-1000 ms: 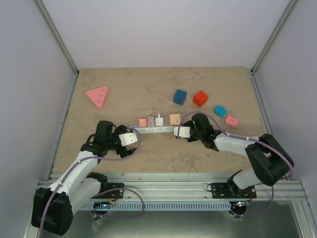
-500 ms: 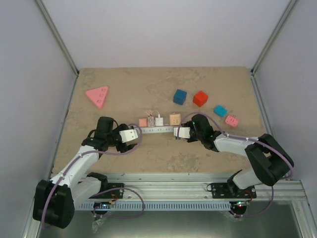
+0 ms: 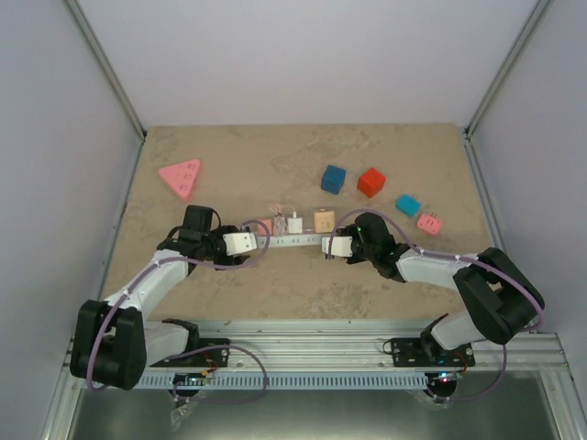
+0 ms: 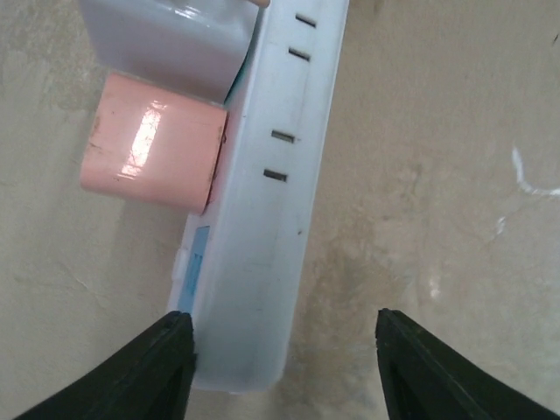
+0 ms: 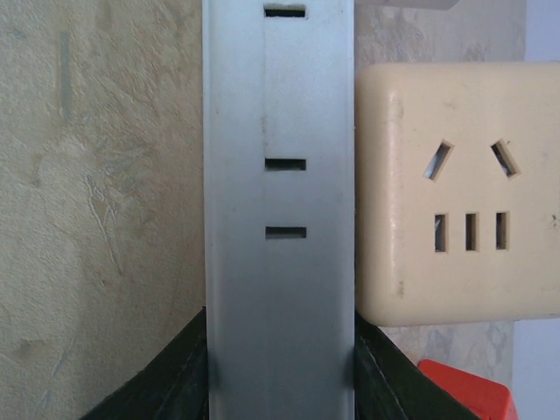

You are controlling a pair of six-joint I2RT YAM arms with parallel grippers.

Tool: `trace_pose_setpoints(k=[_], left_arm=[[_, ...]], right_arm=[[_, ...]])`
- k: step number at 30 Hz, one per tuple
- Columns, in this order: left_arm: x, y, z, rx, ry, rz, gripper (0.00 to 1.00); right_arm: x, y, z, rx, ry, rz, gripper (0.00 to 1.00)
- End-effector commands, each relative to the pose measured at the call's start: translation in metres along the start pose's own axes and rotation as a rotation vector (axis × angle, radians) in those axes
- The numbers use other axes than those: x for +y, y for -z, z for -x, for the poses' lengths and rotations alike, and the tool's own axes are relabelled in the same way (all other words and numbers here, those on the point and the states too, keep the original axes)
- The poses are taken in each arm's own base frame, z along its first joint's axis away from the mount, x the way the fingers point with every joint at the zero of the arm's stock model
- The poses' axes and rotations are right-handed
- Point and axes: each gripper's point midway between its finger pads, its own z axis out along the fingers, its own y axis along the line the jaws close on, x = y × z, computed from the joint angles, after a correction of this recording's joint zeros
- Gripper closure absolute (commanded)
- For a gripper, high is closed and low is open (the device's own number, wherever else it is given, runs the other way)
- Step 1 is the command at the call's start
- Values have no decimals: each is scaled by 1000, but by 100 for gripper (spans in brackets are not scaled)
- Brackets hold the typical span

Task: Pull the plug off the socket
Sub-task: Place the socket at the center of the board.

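Observation:
The socket, a long white strip, lies across the middle of the table with a pink plug, a clear one, a white one and a beige one standing in it. My left gripper is at the strip's left end. In the left wrist view its jaws straddle the socket: the left finger touches it, the right finger stands apart, and the pink plug is just beyond. My right gripper is shut on the socket's right end, beside the beige plug.
A pink triangular block lies at the far left. A blue cube, a red cube, a teal block and a small pink block sit behind and right of the strip. Grey walls enclose the table.
My left gripper has moved forward onto the strip's left end, and its jaws have narrowed. The right arm and the strip have stayed put.

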Motion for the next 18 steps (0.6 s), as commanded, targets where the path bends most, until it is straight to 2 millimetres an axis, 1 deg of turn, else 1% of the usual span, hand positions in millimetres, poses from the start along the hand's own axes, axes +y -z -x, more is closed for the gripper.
trace_pose_setpoints(k=[1,3,7,10,13,15,16,18], left_arm=[[4,-5,1,6,-60,-43,44],[4,-7,1,8,-67,-61,49],[2,-12,-8,34,-80,-54,58],[-1,-12,-13,47,-90,-53,62],[-5,-13,-17,58,-96,-50,64],[-7,-14,-20,61,-99,-47,66],[-9,-14,-21,64,-98,-48,66],[-10,-15,-23,69,-99,-46,66]], right_arm=[[9,3,0,6,53,24,73],[10,4,0,6,53,27,71],[9,6,0,7,54,28,70],[9,5,0,7,53,29,70],[10,5,0,8,54,33,66],[10,5,0,10,56,36,62],[9,6,0,10,56,37,58],[11,7,6,-18,57,49,46]])
